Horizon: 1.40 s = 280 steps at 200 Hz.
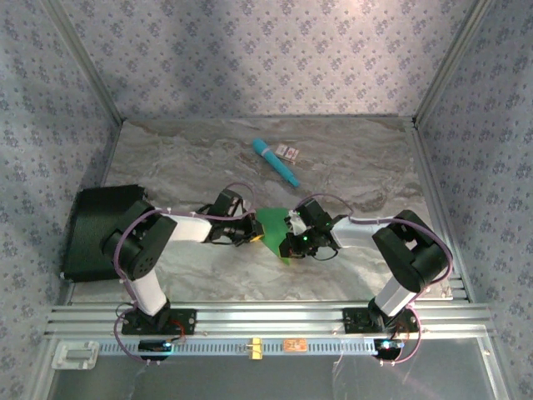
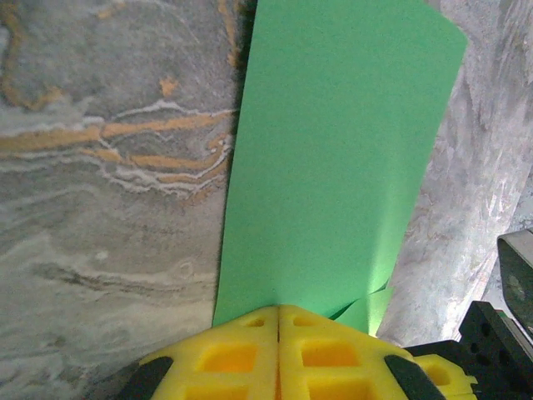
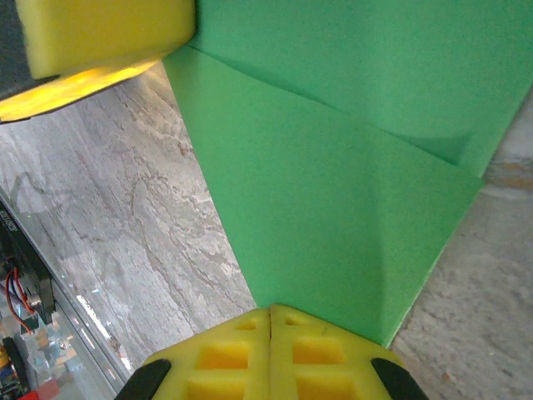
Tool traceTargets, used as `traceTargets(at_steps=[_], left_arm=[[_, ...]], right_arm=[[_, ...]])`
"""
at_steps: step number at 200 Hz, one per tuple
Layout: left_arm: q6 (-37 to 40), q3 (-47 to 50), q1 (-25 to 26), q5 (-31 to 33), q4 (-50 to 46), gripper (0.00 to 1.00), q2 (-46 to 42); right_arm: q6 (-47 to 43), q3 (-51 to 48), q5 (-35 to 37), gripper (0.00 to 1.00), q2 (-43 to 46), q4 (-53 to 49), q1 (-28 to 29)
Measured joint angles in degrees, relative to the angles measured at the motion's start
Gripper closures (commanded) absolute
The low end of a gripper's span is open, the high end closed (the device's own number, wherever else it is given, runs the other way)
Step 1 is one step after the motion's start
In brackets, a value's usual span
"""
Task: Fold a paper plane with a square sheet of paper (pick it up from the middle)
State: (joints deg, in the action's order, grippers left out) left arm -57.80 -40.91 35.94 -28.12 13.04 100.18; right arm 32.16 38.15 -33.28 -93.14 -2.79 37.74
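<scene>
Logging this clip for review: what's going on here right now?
Both arms hold the green paper sheet between them over the middle of the table. The left tool is shut on one edge and the right tool on the opposite side. The sheet shows creases and overlapping layers, but no finished plane. A teal stick lies untouched farther back.

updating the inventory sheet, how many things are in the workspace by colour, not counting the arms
green: 1, bright green folded paper sheet
teal: 1, teal cylindrical stick
pink and white: 1, small flat pink-and-white packet
black: 1, black boxy case at the table's left edge
total: 4
</scene>
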Motion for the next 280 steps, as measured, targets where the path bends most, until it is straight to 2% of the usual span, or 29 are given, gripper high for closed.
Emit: traceTargets(at_steps=[56,126,164,199,232,280], left_arm=[[1.7,-1.5,-1.5,0.8,-3.7,0.92,-0.3],[2.3,-1.7,-3.0,6.1,-6.8,0.89,-5.3],[2.9,-1.7,-0.3,5.5,-5.2,0.88,-7.4],[3.8,-2.4,3.7,3.5,-4.6,0.90,-4.7],[3.8,-2.5,3.5,3.2,-4.4,0.91,-0.2],[4.9,-2.9,3.3,3.1,-4.7,0.92,0.2]], right_arm=[[0.0,-0.1,-0.2,1.00,0.0,0.3,-0.2],[0.0,-0.2,-0.2,1.00,0.0,0.5,-0.3],[0.0,-0.2,-0.2,1.00,0.0,0.5,-0.3],[0.0,-0.2,-0.2,1.00,0.0,0.5,-0.3],[0.0,-0.2,-0.1,1.00,0.4,0.1,-0.3],[-0.1,0.6,0.5,1.00,2.3,-2.2,0.3]])
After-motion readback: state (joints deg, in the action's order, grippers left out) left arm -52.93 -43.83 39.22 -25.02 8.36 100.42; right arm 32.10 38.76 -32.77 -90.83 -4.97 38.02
